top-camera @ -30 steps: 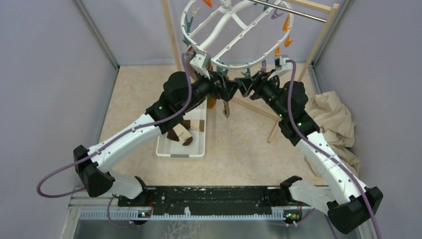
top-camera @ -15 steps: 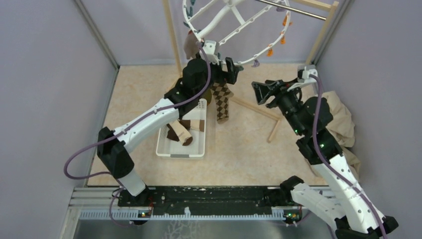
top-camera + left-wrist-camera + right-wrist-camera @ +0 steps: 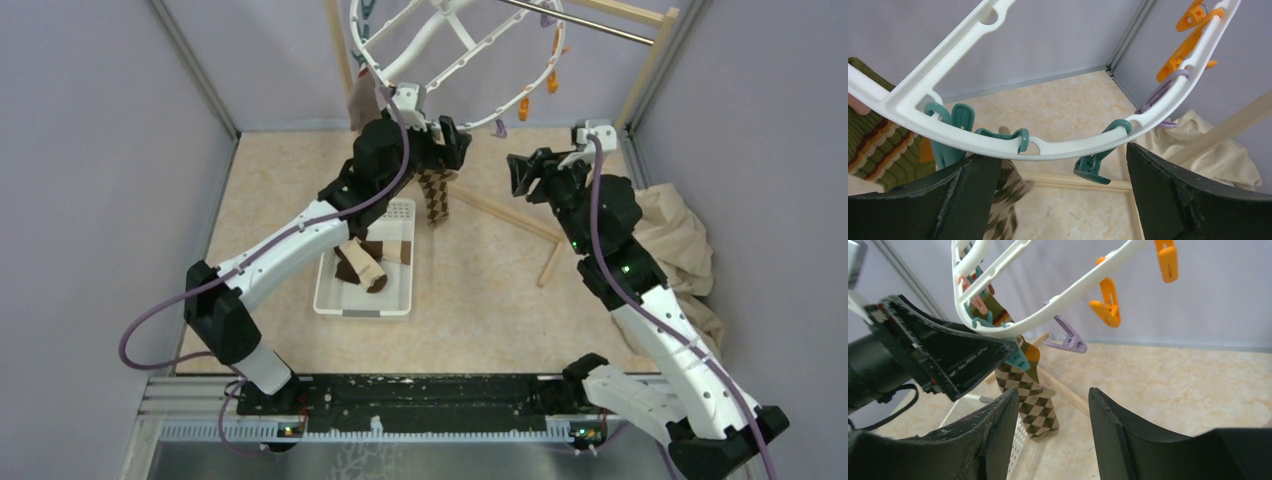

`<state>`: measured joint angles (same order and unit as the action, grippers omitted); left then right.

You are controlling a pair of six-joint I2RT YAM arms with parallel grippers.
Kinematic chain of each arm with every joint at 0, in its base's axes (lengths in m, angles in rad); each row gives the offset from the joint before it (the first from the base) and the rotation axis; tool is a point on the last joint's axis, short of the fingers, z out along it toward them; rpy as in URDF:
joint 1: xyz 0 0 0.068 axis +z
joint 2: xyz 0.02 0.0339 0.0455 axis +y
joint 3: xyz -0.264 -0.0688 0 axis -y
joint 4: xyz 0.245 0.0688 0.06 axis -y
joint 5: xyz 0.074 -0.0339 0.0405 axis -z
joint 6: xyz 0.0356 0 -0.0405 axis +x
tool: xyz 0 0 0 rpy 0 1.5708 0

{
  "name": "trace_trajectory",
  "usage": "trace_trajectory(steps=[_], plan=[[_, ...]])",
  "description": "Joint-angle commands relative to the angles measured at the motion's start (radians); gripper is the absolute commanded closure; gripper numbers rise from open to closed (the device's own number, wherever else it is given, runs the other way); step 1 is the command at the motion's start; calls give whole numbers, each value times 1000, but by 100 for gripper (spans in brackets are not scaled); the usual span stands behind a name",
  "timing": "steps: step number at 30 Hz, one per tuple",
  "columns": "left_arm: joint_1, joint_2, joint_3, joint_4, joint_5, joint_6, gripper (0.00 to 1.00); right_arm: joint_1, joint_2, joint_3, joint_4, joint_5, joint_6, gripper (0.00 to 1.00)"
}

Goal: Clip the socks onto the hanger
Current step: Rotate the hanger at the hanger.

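Hanging from the ribbed oval hanger [image 3: 1058, 148] is an argyle-knit sock [image 3: 1033, 402], both jaws apart.

1 overhead camera looks down from behind; 2 wrist cameras closely face the hanger [image 3: 1063, 147], which all 3 share.

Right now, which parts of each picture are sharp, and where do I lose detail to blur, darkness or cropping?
Left wrist view: the hanger is sharp; the left tool is nearly black, without detail. Right wrist view: the checked sock is clear, the right tool is dark and soft. Top view: even light, no glare, all sharp; the picture's upper edge cuts the hanger.
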<state>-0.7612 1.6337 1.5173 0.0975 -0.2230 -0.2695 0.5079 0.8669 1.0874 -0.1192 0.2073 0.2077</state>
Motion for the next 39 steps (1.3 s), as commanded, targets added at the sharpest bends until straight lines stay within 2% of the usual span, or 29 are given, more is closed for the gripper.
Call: trace_trajectory(steps=[1, 7, 10, 13, 24, 30, 33, 39], plan=[[5, -75, -42, 70, 112, -7, 1, 3, 21, -1, 81, -64, -15, 46], [5, -120, -72, 93, 204, -17, 1, 3, 31, -27, 111, -72, -13, 47], [5, -120, -75, 104, 207, -10, 2, 3, 39, -36, 136, -82, -11, 49], [5, -110, -75, 115, 207, 2, 7, 3, 43, -46, 145, -92, -8, 50], [4, -49, -50, 128, 244, 10, 9, 3, 27, -74, 144, -39, -31, 50], [11, -9, -12, 110, 232, 19, 29, 2, 28, -75, 143, -32, -36, 50], [20, -10, -14, 101, 180, 8, 27, 2, 26, -81, 146, -21, -39, 50], [67, -27, -35, 93, 178, -25, 20, -43, 67, -88, 172, -41, -3, 50]])
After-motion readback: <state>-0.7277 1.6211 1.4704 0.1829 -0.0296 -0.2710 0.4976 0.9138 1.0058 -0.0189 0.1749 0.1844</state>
